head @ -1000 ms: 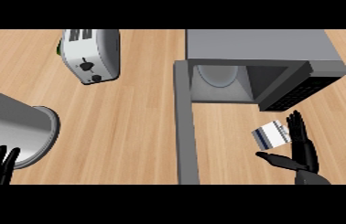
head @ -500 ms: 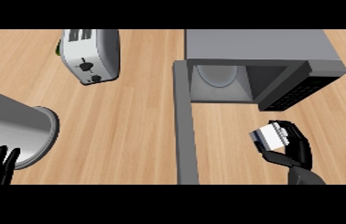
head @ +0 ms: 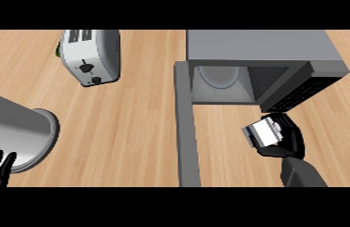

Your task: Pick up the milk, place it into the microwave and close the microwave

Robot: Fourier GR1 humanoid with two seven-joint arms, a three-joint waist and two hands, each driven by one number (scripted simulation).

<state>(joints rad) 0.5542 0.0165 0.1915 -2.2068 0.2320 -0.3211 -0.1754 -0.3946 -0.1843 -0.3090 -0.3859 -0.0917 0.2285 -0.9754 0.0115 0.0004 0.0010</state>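
The milk [head: 263,132] is a small white carton with a dark edge, held lifted just in front of the microwave's open cavity. My right hand [head: 287,140] is shut on it, fingers curled over its right side and thumb beneath. The grey microwave [head: 259,47] stands at the upper right, its cavity showing a round glass plate [head: 219,75]. Its open door [head: 186,124] stretches toward me as a long grey bar left of the milk. My left hand [head: 5,168] shows only as dark fingertips at the lower left edge.
A white toaster [head: 89,57] lies at the upper left of the wooden counter [head: 123,129]. A large grey metal pot [head: 24,133] sits at the left edge, beside my left hand. The microwave's dark control panel [head: 301,94] is just above my right hand.
My right hand closed its fingers round the milk, which stood free beside the open hand a second ago, and has lifted it slightly toward the microwave. The left hand has stayed put.
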